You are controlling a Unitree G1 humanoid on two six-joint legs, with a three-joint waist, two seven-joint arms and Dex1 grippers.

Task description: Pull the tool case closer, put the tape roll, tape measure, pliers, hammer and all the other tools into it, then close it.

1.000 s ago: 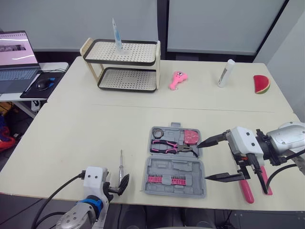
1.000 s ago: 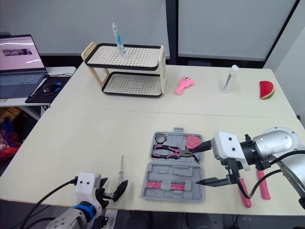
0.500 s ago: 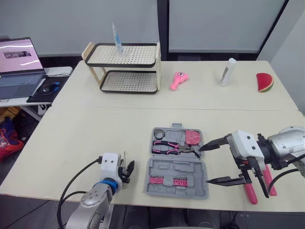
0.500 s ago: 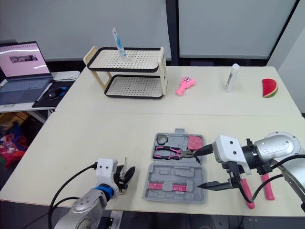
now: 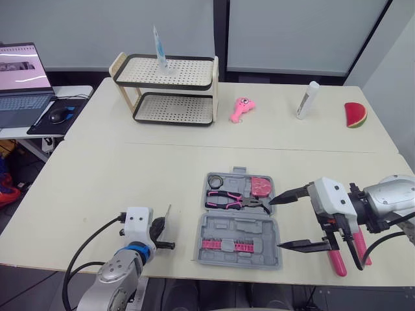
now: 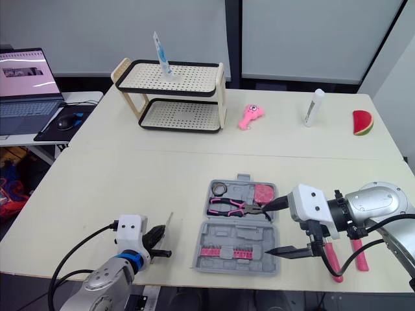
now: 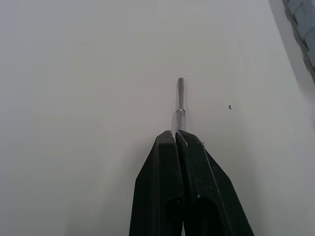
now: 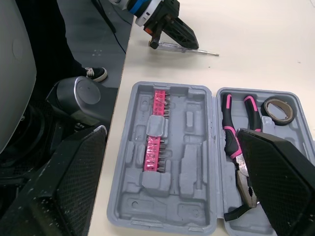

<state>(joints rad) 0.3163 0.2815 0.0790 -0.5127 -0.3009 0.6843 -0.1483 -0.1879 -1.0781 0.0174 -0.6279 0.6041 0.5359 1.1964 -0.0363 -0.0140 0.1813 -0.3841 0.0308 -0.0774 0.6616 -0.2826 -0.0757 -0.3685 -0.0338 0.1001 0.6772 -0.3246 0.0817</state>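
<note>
**Left fingers clamped on the screwdriver; right fingers spread wide at the tool case.**

I am pressing the fingers of my left gripper (image 7: 177, 135) together on the screwdriver (image 7: 180, 98), and its metal shaft is projecting straight out beyond the fingertips. I am holding my right gripper (image 5: 274, 222) fully spread and gripping nothing. The open tool case (image 5: 259, 228) is lying directly ahead of these fingertips. One tip is sitting just beside the nose of the pliers (image 5: 228, 199). The tape roll (image 5: 216, 180) and tape measure (image 5: 261, 185) are resting farther ahead in that same half. Two pink-handled tools (image 5: 337, 262) are lying behind these fingers. Any lettering is too small to read.
</note>
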